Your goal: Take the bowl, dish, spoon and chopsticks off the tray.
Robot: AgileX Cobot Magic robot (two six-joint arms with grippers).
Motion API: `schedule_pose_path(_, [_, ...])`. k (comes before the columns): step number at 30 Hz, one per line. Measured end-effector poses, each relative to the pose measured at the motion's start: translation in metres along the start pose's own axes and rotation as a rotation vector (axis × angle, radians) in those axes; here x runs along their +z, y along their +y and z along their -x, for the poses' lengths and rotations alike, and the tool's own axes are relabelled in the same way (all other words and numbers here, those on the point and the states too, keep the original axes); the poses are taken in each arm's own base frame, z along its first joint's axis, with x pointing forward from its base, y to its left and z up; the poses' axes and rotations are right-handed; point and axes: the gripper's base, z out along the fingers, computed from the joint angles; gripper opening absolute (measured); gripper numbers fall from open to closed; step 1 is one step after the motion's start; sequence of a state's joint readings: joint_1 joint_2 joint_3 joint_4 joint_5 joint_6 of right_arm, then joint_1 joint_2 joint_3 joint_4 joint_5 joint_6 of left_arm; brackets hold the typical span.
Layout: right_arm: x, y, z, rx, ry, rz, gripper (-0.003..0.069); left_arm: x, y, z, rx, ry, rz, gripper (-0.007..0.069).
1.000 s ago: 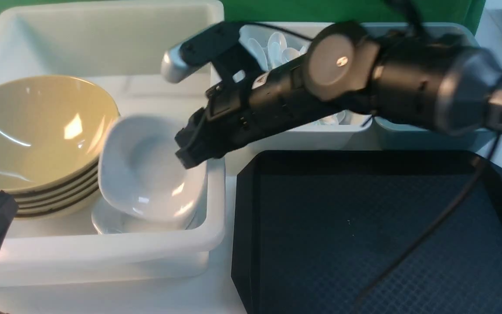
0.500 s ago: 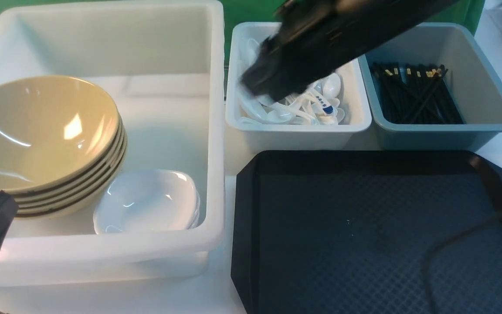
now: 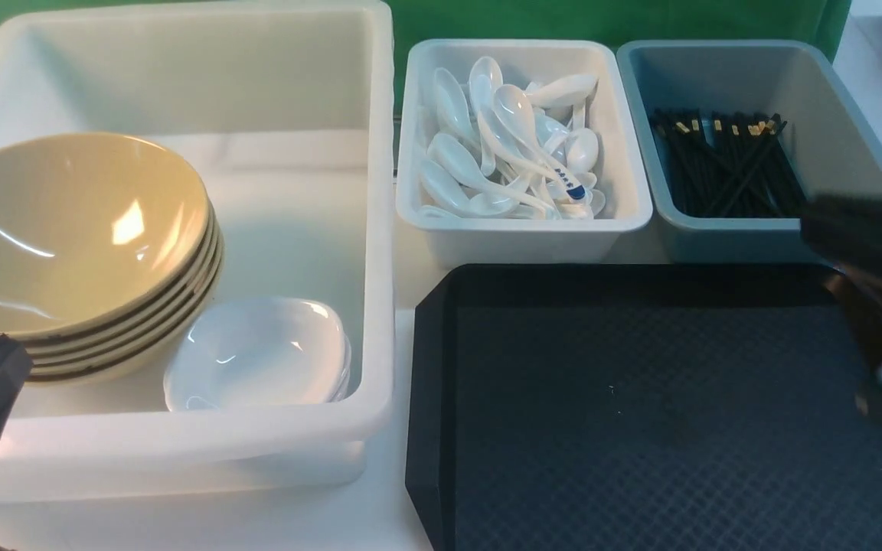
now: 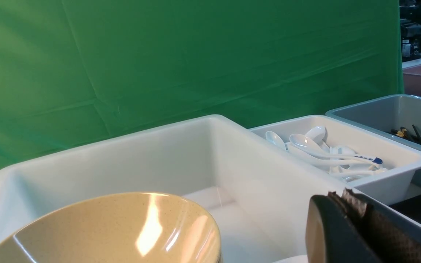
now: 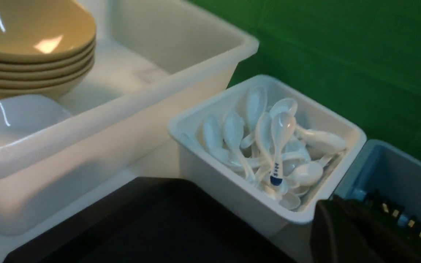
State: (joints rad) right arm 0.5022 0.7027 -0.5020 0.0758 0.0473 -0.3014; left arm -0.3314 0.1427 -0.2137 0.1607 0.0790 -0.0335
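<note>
I see the black diamond-textured plastic tray [image 3: 640, 428] bare; the blue-tipped white ceramic spoon [image 3: 540, 145] lies in the small white tub [image 3: 525, 229] (atop plain spoons), beside black chopsticks [image 3: 724, 164].

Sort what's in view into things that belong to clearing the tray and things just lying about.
Job:
- black diamond-textured plastic tray, nothing on it
- top mustard-yellow glossy bowl
- white square dish
- blue-tipped white ceramic spoon
- black gold-banded chopsticks

Lying about:
- plain white spoons
- green backdrop
</note>
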Motion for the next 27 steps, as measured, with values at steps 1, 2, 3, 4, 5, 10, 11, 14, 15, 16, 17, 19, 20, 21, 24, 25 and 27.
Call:
schedule_pose_path(1, [-0.007,0.004,-0.019,0.023,-0.063,-0.024,0.0034,0.0,0.0,0.0,0.001,0.0,0.0,-0.0008])
schedule_pose_path(2, [-0.01,0.004,-0.021,0.032,-0.08,-0.029,0.0034,0.0,0.0,0.0,0.001,0.0,0.0,-0.0008])
schedule_pose_path(3, [-0.019,0.007,-0.037,0.053,-0.154,-0.053,0.0034,0.0,0.0,0.0,0.002,0.0,0.0,-0.0008])
schedule_pose_path(4, [-0.021,0.008,-0.046,0.056,-0.163,-0.057,0.0034,0.0,0.0,0.0,0.003,0.0,0.0,-0.0008])
schedule_pose_path(5, [-0.033,0.009,-0.057,0.078,-0.263,-0.092,0.0034,0.0,0.0,0.0,0.003,0.0,0.0,-0.0008])
schedule_pose_path(10, [-0.058,0.009,-0.087,0.159,-0.469,-0.192,0.0036,0.0,0.0,0.0,0.002,0.0,0.0,-0.0008])
schedule_pose_path(11, [-0.061,0.008,-0.088,0.173,-0.48,-0.205,0.0037,0.0,0.0,0.0,0.001,-0.001,0.0,-0.0008])
schedule_pose_path(14, [-0.064,0.007,-0.093,0.188,-0.453,-0.219,0.0038,0.0,0.0,0.0,0.001,0.0,0.0,-0.0008])
schedule_pose_path(15, [-0.065,0.008,-0.095,0.187,-0.438,-0.218,0.0039,0.0,0.0,0.0,0.003,0.0,0.0,-0.0008])
schedule_pose_path(16, [-0.065,0.008,-0.095,0.186,-0.438,-0.218,0.0039,0.0,0.0,0.0,0.003,0.0,0.0,-0.0008])
schedule_pose_path(17, [-0.065,0.008,-0.096,0.186,-0.427,-0.216,0.0039,0.0,0.0,0.0,0.003,0.0,0.0,-0.0008])
schedule_pose_path(19, [-0.066,0.009,-0.1,0.157,-0.388,-0.215,0.0041,0.0,0.0,0.0,0.003,0.0,0.0,-0.0008])
schedule_pose_path(20, [-0.066,0.009,-0.102,0.135,-0.364,-0.221,0.0041,0.0,0.0,0.0,0.003,0.0,0.0,-0.0008])
schedule_pose_path(21, [-0.066,0.01,-0.104,0.118,-0.337,-0.226,0.0041,0.0,0.0,0.0,0.003,0.0,0.0,-0.0008])
schedule_pose_path(24, [-0.069,0.008,-0.109,0.078,-0.283,-0.277,0.0041,0.0,0.0,0.0,0.002,0.0,0.0,-0.0008])
schedule_pose_path(25, [-0.071,0.008,-0.113,0.063,-0.247,-0.311,0.0042,0.0,0.0,0.0,0.001,0.0,0.0,-0.0008])
schedule_pose_path(27, [-0.076,0.007,-0.12,0.077,-0.195,-0.376,0.0042,0.0,0.0,0.0,0.002,0.0,0.0,-0.0008])
